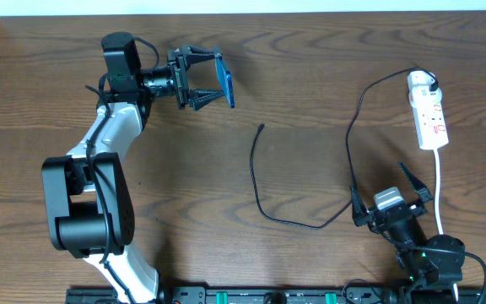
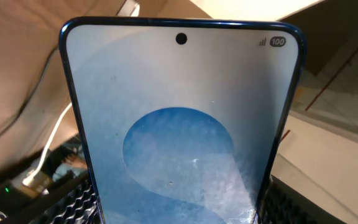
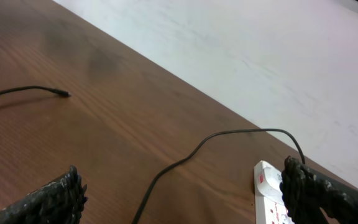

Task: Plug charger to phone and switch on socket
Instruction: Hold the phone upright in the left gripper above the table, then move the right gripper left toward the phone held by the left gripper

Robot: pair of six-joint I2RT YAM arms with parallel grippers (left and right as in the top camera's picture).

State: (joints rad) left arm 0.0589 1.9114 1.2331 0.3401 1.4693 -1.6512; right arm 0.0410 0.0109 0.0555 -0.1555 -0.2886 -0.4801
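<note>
Over the far left part of the brown wooden desk (image 1: 310, 51), the left gripper (image 1: 207, 78) is clamping the small black-edged smartphone with a blue screen (image 1: 227, 80), holding it on its edge. The long thin black charger cable (image 1: 264, 207) is lying mid-desk, running from the narrow white power strip (image 1: 429, 110) at far right, its tip lying free. The right gripper (image 1: 380, 180) is gaping wide near the front edge, holding nothing.

From the left wrist, the smartphone's lit screen is filling the view.

From the right wrist, the spread jaws are framing the charger cable and the power strip's end.
</note>
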